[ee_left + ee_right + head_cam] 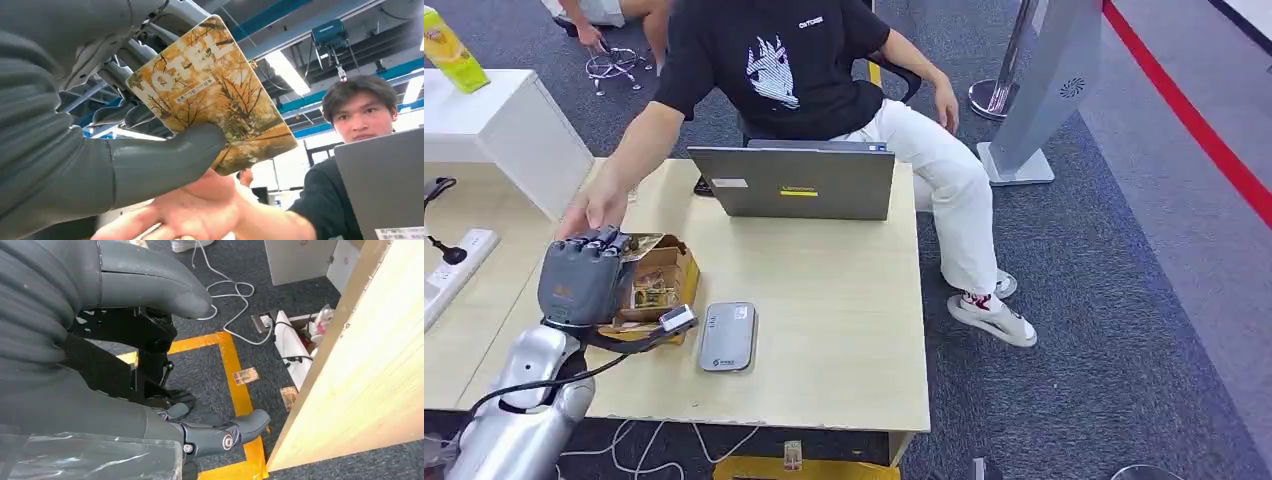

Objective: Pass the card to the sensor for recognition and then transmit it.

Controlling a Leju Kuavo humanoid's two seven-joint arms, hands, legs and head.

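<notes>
Here, grey ribbed left hand (100, 150) pinches glossy rounded card (215, 95); right hand (150, 365) empty, fingers apart.

light: I'm getting even, bright indoor light, soft shadows on the table (824, 330)
glare: ceiling strip lights (287, 72) blow out white in my left wrist view
focus: right hand (125, 340) looks soft up close
</notes>
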